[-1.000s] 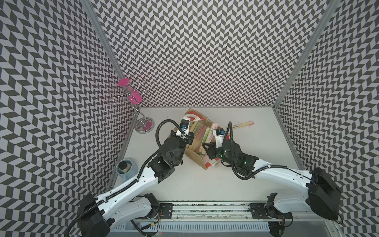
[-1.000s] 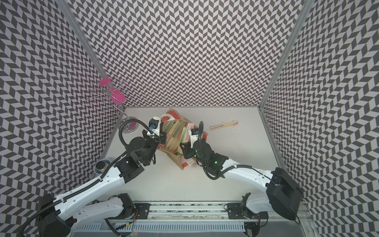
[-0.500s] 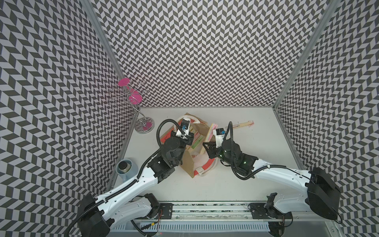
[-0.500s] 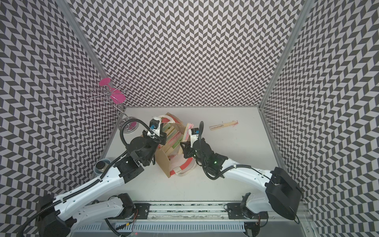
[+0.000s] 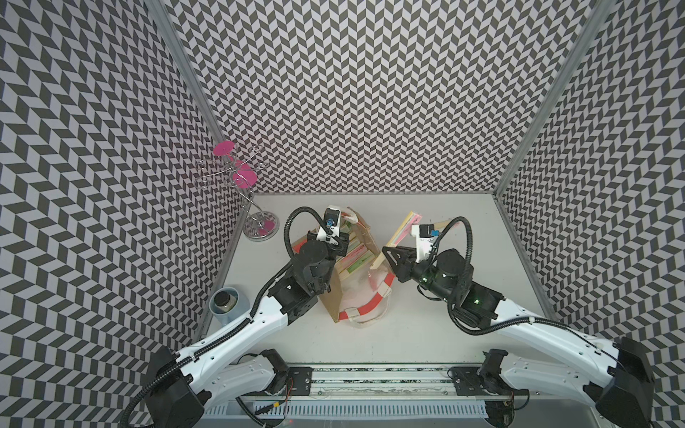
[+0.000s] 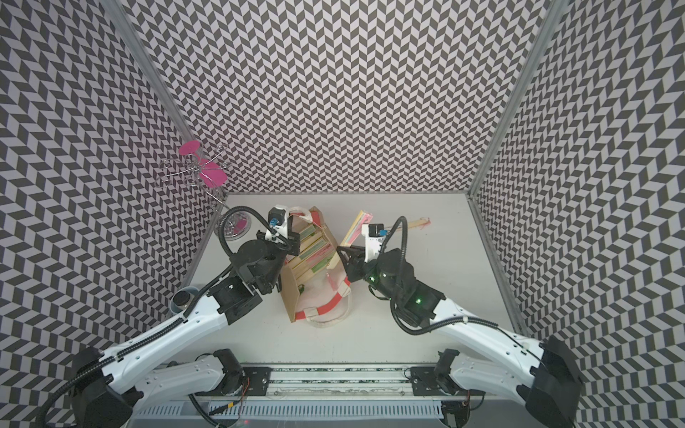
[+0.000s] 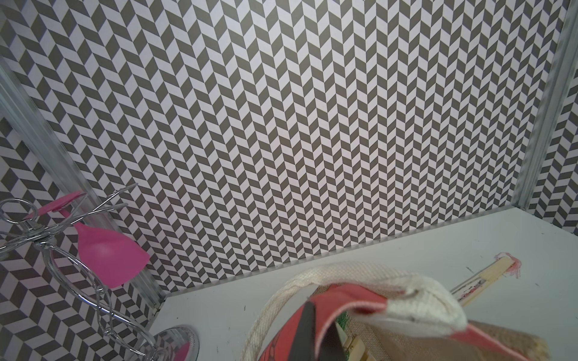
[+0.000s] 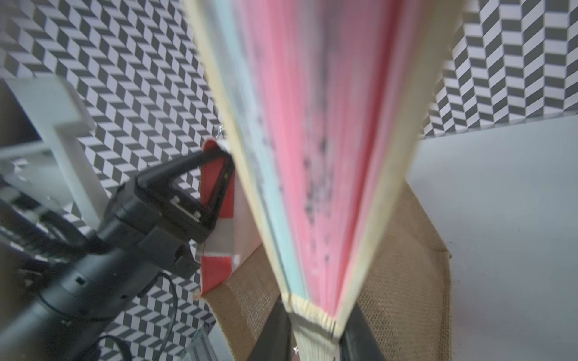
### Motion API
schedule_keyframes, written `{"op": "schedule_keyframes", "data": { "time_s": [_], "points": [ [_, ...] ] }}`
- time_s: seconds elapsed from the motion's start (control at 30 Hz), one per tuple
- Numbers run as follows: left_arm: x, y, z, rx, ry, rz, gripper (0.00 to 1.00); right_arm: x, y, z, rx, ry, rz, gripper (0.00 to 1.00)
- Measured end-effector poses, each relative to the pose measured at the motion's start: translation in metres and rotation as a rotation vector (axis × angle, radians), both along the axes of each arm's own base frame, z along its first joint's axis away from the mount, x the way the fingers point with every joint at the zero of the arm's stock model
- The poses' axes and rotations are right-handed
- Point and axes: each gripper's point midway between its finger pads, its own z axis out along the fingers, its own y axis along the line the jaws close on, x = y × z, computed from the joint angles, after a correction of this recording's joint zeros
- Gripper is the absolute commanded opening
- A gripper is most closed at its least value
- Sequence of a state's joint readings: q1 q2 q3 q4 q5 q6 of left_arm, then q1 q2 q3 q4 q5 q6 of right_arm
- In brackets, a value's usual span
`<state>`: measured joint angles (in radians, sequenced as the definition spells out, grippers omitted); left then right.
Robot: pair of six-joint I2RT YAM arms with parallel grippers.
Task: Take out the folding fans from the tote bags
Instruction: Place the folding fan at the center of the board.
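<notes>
Backdrop: grey-and-white chevron walls box in a pale table [image 5: 426,333]. A chrome wire stand with pink discs [image 5: 259,231] and a grey-blue cup [image 5: 224,302] sit along its left edge.
Bag: the boxy tan jute tote bag with red-orange and white trim [image 5: 331,296] was already held up by its rim a second ago. Now it stands tipped on one side, its mouth turned toward the right arm.
Left end effector: the left end effector [image 7: 320,331] is clamped shut on the bag's red rim and has hoisted that edge up.
Right end effector: the right end effector [image 8: 314,339] was buried in the bag's mouth a second ago. It has since backed out and grips the base of a closed pink-paper bamboo folding fan [image 5: 402,228], which slants upward clear of the bag. Whether a second fan is pressed against it cannot be told.
Still inside: a stack of green and pink bamboo fans [image 5: 354,255] shows in the mouth.
Already out: one slim bamboo fan with a pink tassel [image 6: 417,223] lies unmoved near the back wall, well apart from the bag.
Meaning: one more fan is freed and probably needs setting down next, and many draws remain.
</notes>
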<state>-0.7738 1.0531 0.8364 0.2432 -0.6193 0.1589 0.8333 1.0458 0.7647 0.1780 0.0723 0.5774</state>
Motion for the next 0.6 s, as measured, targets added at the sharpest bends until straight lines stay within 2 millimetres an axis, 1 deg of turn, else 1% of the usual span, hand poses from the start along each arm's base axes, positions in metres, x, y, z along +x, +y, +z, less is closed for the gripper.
{"op": "schedule_keyframes", "data": {
  "time_s": [0.13, 0.27, 0.33, 0.5, 0.57, 0.6],
  "points": [
    [0.001, 0.001, -0.001, -0.003, 0.003, 0.004, 0.00, 0.019, -0.040, 0.010, 0.046, 0.018, -0.077, 0.23],
    [0.001, 0.001, -0.001, -0.004, 0.004, 0.004, 0.00, 0.038, -0.078, 0.009, 0.061, 0.047, -0.164, 0.23],
    [0.001, 0.001, -0.001, -0.004, 0.005, 0.003, 0.00, 0.048, -0.097, 0.003, 0.062, 0.077, -0.210, 0.23],
    [0.000, 0.000, -0.001, -0.006, 0.004, -0.004, 0.00, 0.069, -0.132, -0.012, 0.082, 0.149, -0.280, 0.22],
    [0.000, 0.000, -0.001, -0.006, 0.004, -0.007, 0.00, 0.080, -0.146, -0.028, 0.096, 0.194, -0.307, 0.22],
    [0.000, -0.001, -0.001, -0.006, 0.004, -0.008, 0.00, 0.085, -0.152, -0.039, 0.102, 0.226, -0.317, 0.22]
  ]
}}
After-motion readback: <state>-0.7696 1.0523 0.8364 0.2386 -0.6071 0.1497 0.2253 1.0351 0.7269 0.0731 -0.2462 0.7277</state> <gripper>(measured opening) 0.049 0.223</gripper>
